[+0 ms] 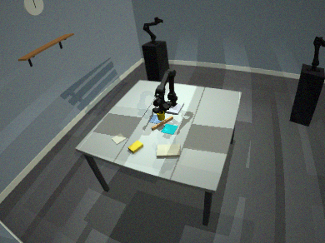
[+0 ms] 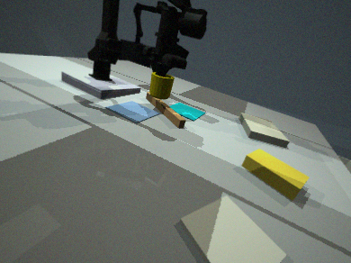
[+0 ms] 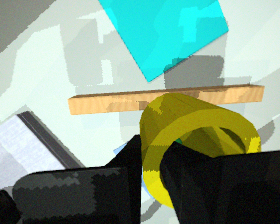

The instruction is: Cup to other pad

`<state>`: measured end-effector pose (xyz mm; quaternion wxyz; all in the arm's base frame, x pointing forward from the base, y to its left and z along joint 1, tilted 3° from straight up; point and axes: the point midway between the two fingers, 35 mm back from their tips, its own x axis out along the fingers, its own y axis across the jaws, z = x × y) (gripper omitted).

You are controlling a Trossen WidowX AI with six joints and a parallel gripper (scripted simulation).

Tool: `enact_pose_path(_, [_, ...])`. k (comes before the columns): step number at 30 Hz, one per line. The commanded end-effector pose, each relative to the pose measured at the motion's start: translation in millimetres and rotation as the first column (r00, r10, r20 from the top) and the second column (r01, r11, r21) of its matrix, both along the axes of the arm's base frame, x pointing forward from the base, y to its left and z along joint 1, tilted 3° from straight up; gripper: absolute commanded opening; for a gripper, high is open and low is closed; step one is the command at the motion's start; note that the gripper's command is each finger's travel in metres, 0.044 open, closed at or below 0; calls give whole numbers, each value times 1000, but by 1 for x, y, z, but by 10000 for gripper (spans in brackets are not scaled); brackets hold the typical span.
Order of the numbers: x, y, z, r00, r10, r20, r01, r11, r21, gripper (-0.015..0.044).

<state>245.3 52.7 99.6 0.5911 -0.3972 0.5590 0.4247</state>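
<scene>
Top view: yellow cup (image 1: pixel 161 116) (image 2: pixel 161 86) (image 3: pixel 200 125) under the gripper (image 1: pixel 162 109) (image 2: pixel 161 72) (image 3: pixel 152 150), over or near the blue pad (image 1: pixel 154 119) (image 2: pixel 133 111) (image 3: pixel 119 149). Wooden bar (image 1: pixel 162 123) (image 2: pixel 166 110) (image 3: pixel 167 98) lies between the two pads. Cyan pad (image 1: pixel 169 129) (image 2: pixel 188 111) (image 3: pixel 170 35) at about 5 o'clock from the cup; likely the target.

Exterior view: cup is off the table (image 1: pixel 208 121) (image 2: pixel 198 149) (image 3: pixel 42 75), roughly upright, seen by the far end of the bar; exact spot over the table hard to call. Cyan pad at about 4 o'clock of the cup here, blue pad at about 7. Gripper closed on the cup from above, at the rim.

Wrist view: fingers narrow, pinching the cup wall, one finger inside the mouth, one outside. Bar runs just past the cup at 12 o'clock, cyan pad beyond it, also 12. Bit of green inside, probably a marble; rest of the load hidden, count can't tell.

Handling, my guess: stiff wall, light cup, marbles make it bottom-heavy and they roll. One-wall pinch can pivot, smooth side may slip. Rim grip is OK, keep it square and deep on the wall. Carry level, slow, base high enough for the bar; lower flat on cyan before opening.
</scene>
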Motion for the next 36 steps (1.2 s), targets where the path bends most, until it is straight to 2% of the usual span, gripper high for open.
enact_pose_path(1, [5, 10, 3, 1000, -1, 11, 1, 1000, 4, 0])
enact_pose_path(36, [32, 85, 12, 1000, -1, 13, 1, 1000, 11, 0])
